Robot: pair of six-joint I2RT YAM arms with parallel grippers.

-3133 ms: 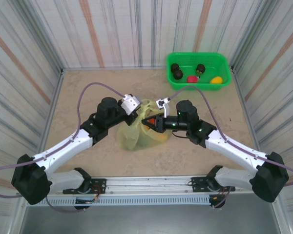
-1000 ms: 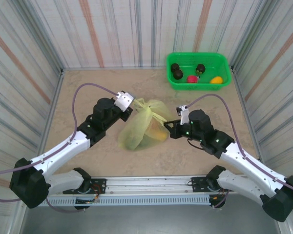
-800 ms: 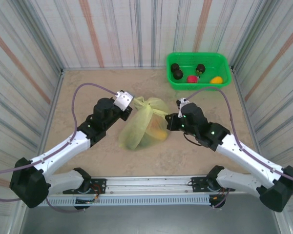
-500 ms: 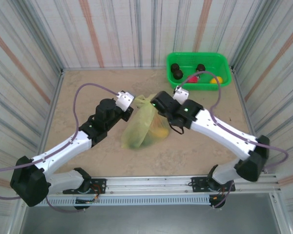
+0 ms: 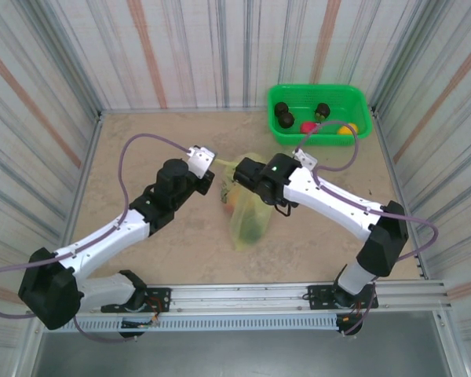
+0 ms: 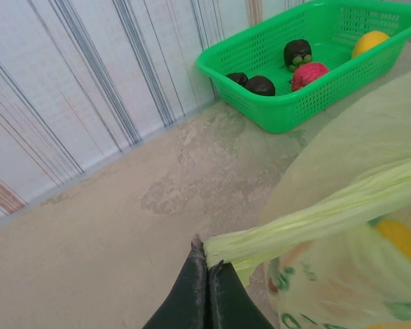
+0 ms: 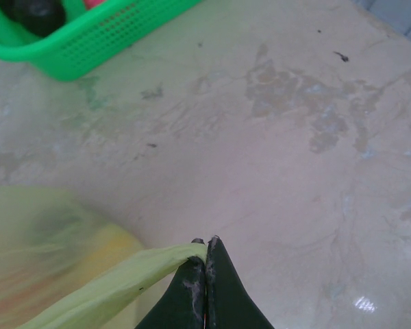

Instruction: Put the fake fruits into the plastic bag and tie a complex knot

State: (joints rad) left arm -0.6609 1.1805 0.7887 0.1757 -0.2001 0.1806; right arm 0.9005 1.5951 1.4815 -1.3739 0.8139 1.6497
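The plastic bag point(image 5: 251, 214), thin and pale yellow-green, lies mid-table with orange and yellow fake fruits showing through its film. My left gripper point(image 5: 217, 174) is shut on one twisted handle point(image 6: 308, 212), which runs taut to the right from my left gripper point(image 6: 206, 255). My right arm reaches across the bag, and my right gripper point(image 5: 232, 173) sits at the bag's right side. In the right wrist view my right gripper point(image 7: 205, 244) is shut on the other handle strip point(image 7: 116, 282). More fake fruits point(image 5: 306, 126) lie in the green basket.
The green basket point(image 5: 318, 89) stands at the back right, holding dark fruits point(image 6: 260, 86), a red one point(image 6: 308, 73) and a yellow one point(image 6: 370, 41). Striped walls enclose the table on three sides. Bare tabletop point(image 5: 141, 133) spreads to the left and behind.
My right arm has swung in over the bag and turned its gripper far round, carrying its handle along. The bag has drawn in narrower and shifted right. My left arm has barely moved.
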